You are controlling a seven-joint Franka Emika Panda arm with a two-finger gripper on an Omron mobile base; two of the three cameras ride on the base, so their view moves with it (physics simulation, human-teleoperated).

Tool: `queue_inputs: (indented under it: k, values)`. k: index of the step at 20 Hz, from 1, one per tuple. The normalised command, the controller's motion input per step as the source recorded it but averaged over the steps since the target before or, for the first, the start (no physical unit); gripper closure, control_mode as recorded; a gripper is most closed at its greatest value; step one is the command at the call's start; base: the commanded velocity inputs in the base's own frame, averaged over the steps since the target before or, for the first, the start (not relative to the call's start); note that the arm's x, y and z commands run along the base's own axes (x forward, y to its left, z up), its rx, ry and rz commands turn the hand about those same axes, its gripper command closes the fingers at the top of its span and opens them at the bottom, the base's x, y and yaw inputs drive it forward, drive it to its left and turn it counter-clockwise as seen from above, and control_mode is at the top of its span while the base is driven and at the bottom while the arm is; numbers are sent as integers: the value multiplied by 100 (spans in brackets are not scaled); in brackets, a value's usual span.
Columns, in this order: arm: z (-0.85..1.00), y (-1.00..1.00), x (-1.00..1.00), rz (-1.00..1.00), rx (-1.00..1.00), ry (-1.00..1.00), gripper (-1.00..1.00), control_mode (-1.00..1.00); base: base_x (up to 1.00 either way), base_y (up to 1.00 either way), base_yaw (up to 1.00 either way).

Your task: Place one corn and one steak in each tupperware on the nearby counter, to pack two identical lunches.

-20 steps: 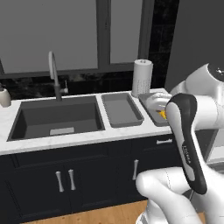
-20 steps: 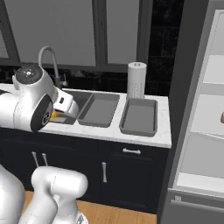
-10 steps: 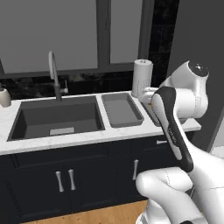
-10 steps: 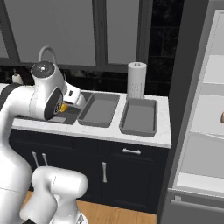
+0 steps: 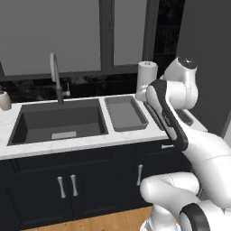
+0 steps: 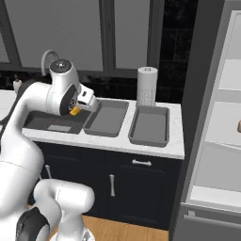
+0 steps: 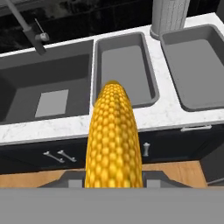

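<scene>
A yellow corn [image 7: 113, 135] stands lengthwise between my gripper's [image 7: 113, 177] jaws, which are shut on it. From the right base view the corn [image 6: 75, 111] and gripper [image 6: 81, 106] hang over the counter's front, between the sink and the left tupperware [image 6: 107, 117]. The right tupperware [image 6: 149, 125] lies beside it. Both grey trays are bare inside, left [image 7: 124, 70] and right [image 7: 197, 65]. In the left base view the left tray [image 5: 124, 113] shows, while my arm covers most of the right one. A small tan chunk [image 6: 238, 126] sits on a fridge shelf; I cannot tell whether it is a steak.
A dark sink [image 5: 58, 122] with a faucet [image 5: 55, 76] lies left of the trays. A paper towel roll [image 6: 147, 86] stands behind them. The open fridge [image 6: 221, 141] rises at the right end of the white counter [image 6: 141, 146]. Dark cabinets with silver handles [image 5: 65, 186] are below.
My arm has reached forward, and the hand has carried the corn a little right and up, toward the left tray. The grip on the corn holds.
</scene>
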Motion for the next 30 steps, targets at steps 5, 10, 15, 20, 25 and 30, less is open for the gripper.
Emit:
queue_inputs:
  k: [5, 10, 15, 20, 25, 30]
  values:
    - [-34, 1, 49, 0, -4, 2, 100, -100, 0, 0, 0]
    - [-36, 8, 36, 0, -7, 0, 100, -100, 0, 0, 0]
    - [-17, 14, 33, 0, -6, 0, 100, -100, 0, 0, 0]
    - [-17, 8, 33, 0, -1, 0, 100, -100, 0, 0, 0]
    - [-28, 3, 33, 0, 0, 0, 100, -100, 0, 0, 0]
    - [-29, 4, 28, 0, 0, 0, 100, -100, 0, 0, 0]
